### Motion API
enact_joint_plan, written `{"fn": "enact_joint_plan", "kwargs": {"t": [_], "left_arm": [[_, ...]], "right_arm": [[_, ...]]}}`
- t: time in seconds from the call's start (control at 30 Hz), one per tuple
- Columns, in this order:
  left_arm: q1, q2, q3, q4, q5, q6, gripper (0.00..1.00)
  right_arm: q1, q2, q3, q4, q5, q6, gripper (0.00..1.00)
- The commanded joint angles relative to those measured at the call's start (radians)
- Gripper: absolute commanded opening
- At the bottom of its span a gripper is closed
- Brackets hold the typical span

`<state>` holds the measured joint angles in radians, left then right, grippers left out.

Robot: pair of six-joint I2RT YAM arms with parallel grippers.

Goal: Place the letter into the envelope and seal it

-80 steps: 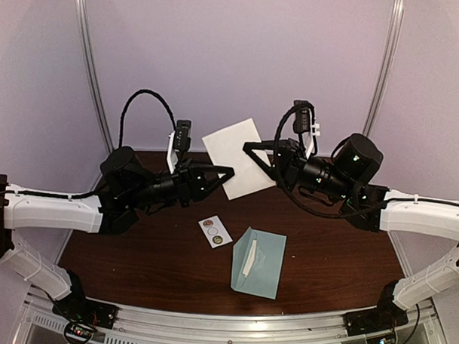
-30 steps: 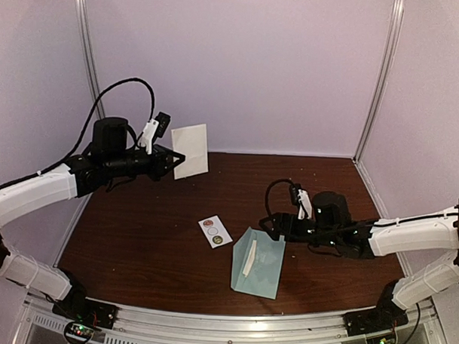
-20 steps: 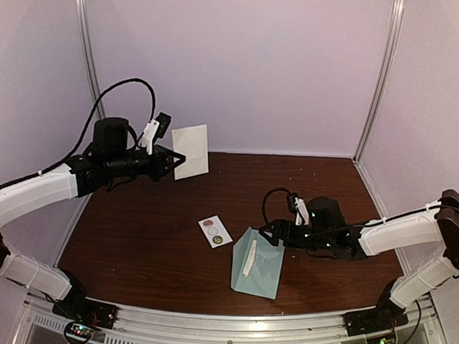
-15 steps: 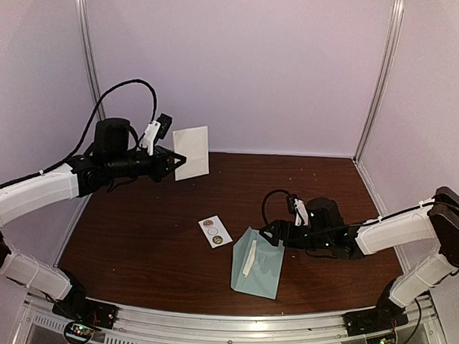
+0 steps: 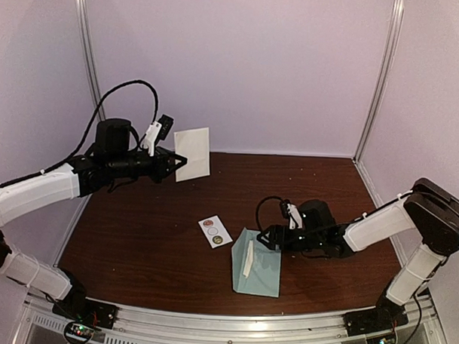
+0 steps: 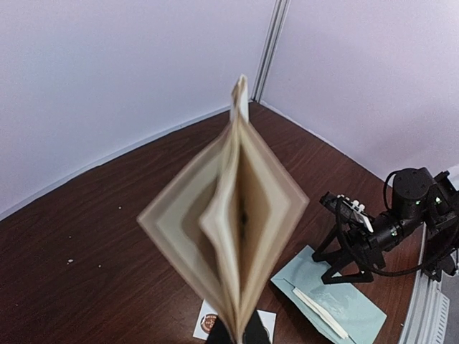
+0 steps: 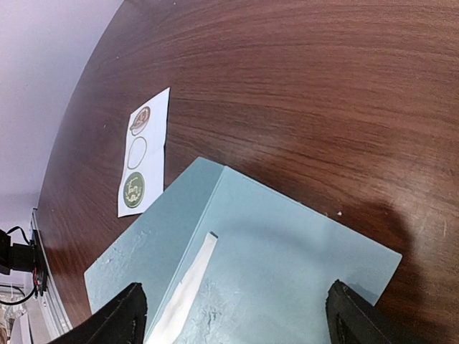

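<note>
**Letter aloft, envelope flat on worktop [image 5: 136, 244]**

L gripper [image 5: 178, 162] was clamped on the folded white letter [image 5: 193, 153], held in the air over the far-left corner. R gripper [image 5: 268, 237] sat low, jaws spread wide and empty, at the far edge of the envelope [image 5: 260, 265]. Envelope lay by the near edge, approx. mid-width, w/ sticker strip [image 5: 215, 230] just left.

Left wrist: letter [image 6: 237, 222] blurred, hides most of left gripper [image 6: 236, 336] and part of sticker strip [image 6: 206, 324]. Right wrist: envelope [image 7: 287, 265] near edge and right gripper [image 7: 233, 319] fingers below the tips cut off at bottom.
</note>
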<state>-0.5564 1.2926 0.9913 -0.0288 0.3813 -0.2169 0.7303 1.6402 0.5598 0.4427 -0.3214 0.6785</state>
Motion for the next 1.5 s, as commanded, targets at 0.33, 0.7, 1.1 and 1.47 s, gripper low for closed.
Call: {"fn": "enact_joint_plan", "kwargs": {"t": [0.33,0.7,1.1,1.47], "left_arm": [[0.003,0.007,0.017,0.003,0.013,0.020,0.00],[0.003,0.009,0.020,0.003,0.022,0.007,0.00],[-0.097,-0.004,-0.039,0.107,-0.014,-0.231,0.00],[-0.336,0.096,-0.079,0.097,-0.093,-0.636,0.00]], "right_arm": [[-0.009,0.142,0.109,-0.004,-0.080,-0.065,0.84],[-0.008,0.157,0.140,0.025,-0.122,-0.068,0.84],[-0.008,-0.133,0.158,-0.149,-0.061,-0.158,0.89],[-0.008,-0.448,-0.008,-0.288,0.049,-0.113,0.89]]}}
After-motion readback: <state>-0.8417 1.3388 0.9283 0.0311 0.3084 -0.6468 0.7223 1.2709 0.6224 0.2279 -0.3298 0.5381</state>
